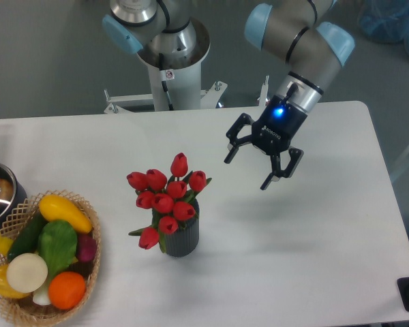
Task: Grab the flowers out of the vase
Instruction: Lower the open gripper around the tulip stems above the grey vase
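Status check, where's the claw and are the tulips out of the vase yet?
Claw open, empty, in the air right of the tulips. Tulips not yet lifted, upright in the ribbed grey vase. Nothing between claw and bouquet.

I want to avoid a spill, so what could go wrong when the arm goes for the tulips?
The open gripper is off to the side of the red tulips; a sideways approach could tip the small ribbed vase. One low bud hangs over the rim and might snag, possibly lifting the vase too.
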